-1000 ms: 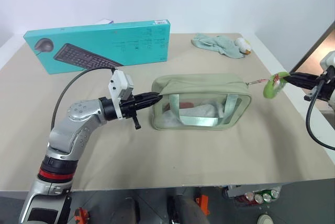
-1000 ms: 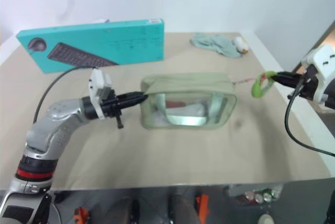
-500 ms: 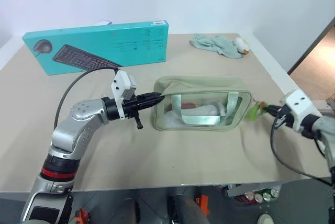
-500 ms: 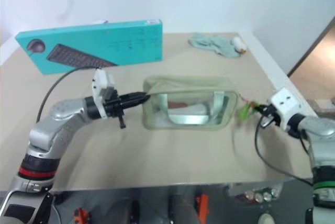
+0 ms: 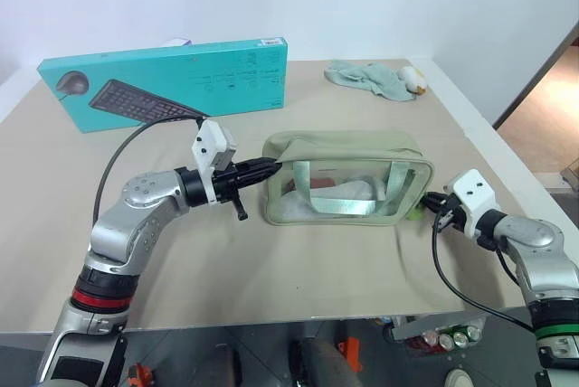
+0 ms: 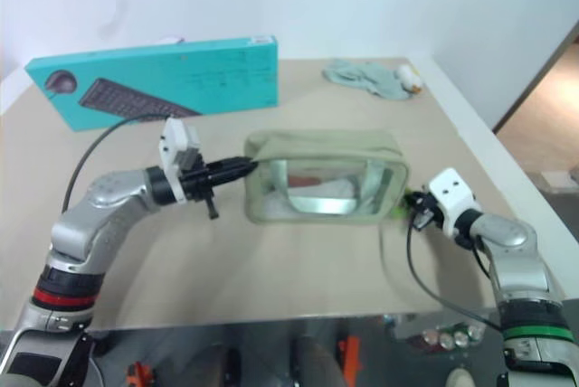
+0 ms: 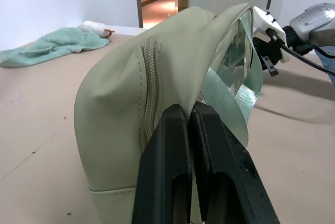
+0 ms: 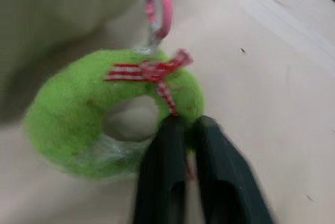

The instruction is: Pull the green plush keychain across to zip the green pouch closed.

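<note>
A beige counter (image 5: 271, 269) stands before a white wall, with a doorway showing in the left wrist view. At 11 o'clock a teal keyboard box (image 5: 167, 80) stands on its long edge; at 1 o'clock lies a pale green cloth (image 5: 369, 77) with a small white toy (image 5: 416, 78) beside it.

The green pouch (image 5: 348, 177) sits mid-counter, its top zipper drawn closed; through the clear side panel something pale and something red show, too dim to name.

The left tool (image 5: 269, 167) pinches the fabric at the pouch's 9 o'clock end, fingers (image 7: 172, 166) nearly together. The right tool (image 5: 429, 199), fingers almost touching, pinches the rim of the green plush keychain (image 8: 112, 111), a lime ring with a striped red bow and pink clasp.

A second ago that keychain hung up off the counter at 3 o'clock, well apart from the pouch; now it lies low, just beside the pouch's 3 o'clock end.
</note>
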Action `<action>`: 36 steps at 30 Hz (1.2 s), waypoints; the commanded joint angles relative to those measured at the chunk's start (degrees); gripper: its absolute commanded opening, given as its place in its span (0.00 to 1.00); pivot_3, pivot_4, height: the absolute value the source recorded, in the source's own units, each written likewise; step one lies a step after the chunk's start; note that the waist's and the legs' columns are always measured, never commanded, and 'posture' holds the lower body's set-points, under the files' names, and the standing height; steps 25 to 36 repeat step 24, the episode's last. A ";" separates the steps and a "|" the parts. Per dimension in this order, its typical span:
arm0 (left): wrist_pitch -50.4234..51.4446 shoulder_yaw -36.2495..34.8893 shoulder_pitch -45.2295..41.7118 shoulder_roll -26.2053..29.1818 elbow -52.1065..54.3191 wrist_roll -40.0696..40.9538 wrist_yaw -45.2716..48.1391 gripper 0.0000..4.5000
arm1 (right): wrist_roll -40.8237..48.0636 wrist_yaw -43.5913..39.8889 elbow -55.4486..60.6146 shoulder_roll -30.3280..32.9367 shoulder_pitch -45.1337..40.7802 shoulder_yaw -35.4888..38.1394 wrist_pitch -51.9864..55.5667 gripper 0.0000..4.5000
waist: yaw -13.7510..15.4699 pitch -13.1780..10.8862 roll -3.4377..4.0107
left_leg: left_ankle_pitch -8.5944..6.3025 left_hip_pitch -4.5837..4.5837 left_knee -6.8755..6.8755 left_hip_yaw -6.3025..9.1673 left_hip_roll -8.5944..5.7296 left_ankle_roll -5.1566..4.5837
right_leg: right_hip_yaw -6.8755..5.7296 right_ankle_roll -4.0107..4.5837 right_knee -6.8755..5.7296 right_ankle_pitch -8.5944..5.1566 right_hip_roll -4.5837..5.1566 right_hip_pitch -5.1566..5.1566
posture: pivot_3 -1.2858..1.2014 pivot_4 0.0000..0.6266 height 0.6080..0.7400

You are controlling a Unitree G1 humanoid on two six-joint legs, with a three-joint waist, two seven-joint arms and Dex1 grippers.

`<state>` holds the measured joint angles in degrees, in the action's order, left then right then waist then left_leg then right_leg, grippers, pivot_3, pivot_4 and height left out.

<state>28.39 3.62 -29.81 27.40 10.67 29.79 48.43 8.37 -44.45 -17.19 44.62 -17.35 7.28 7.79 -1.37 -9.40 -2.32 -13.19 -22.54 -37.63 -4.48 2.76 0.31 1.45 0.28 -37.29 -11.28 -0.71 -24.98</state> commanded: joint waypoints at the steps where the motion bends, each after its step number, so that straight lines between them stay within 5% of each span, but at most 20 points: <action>1: 1.88 -2.22 -1.20 0.80 0.22 2.32 1.24 0.31 | 5.34 -2.26 7.26 1.56 1.45 4.79 4.18 0.38 | 0.09 -0.01 0.01 | 0.00 -0.01 0.01 0.00 -0.01 0.00 | 0.00 0.00 0.00 0.00 0.01 -0.01 | 0.52 0.24 1.00; 8: 5.27 -10.68 -0.68 3.76 -1.06 6.61 -0.58 0.85 | 15.81 -4.04 25.12 3.98 12.52 17.61 14.59 0.92 | 0.22 -0.02 0.01 | -0.01 -0.27 0.04 0.04 -0.02 0.00 | -0.05 -0.01 0.02 -0.04 0.06 -0.20 | 0.52 0.24 1.00; 10: 5.01 -12.78 1.39 5.15 -1.50 5.93 -1.58 0.98 | 18.05 -4.04 30.08 3.40 18.05 21.75 16.96 1.00 | 0.22 -0.01 0.01 | -0.02 -0.27 0.07 0.10 -0.01 0.01 | -0.13 0.02 0.04 -0.07 0.05 -0.19 | 0.52 0.24 1.00; 17: -6.64 -10.65 14.54 5.12 1.25 -4.59 -4.05 0.99 | 21.98 -1.82 43.47 -3.23 32.36 25.09 19.05 1.00 | 0.16 -0.01 0.00 | -0.06 -0.01 0.21 -0.01 0.14 0.08 | -0.05 0.09 0.03 -0.17 0.10 -0.08 | 0.52 0.24 1.00; 24: -13.40 -4.84 28.37 1.63 12.40 -13.88 -10.60 0.99 | 21.48 6.02 53.15 -11.25 30.34 15.98 18.63 1.00 | -0.07 0.07 -0.07 | -0.03 0.08 0.11 -0.09 0.18 0.07 | 0.07 0.26 0.04 -0.17 0.31 -0.07 | 0.52 0.24 1.00; 36: -13.40 -4.84 28.37 1.63 12.40 -13.88 -10.60 0.99 | 21.48 6.02 53.15 -11.25 30.34 15.98 18.63 1.00 | -0.07 0.07 -0.07 | -0.03 0.08 0.11 -0.09 0.18 0.07 | 0.07 0.26 0.04 -0.17 0.31 -0.07 | 0.52 0.24 1.00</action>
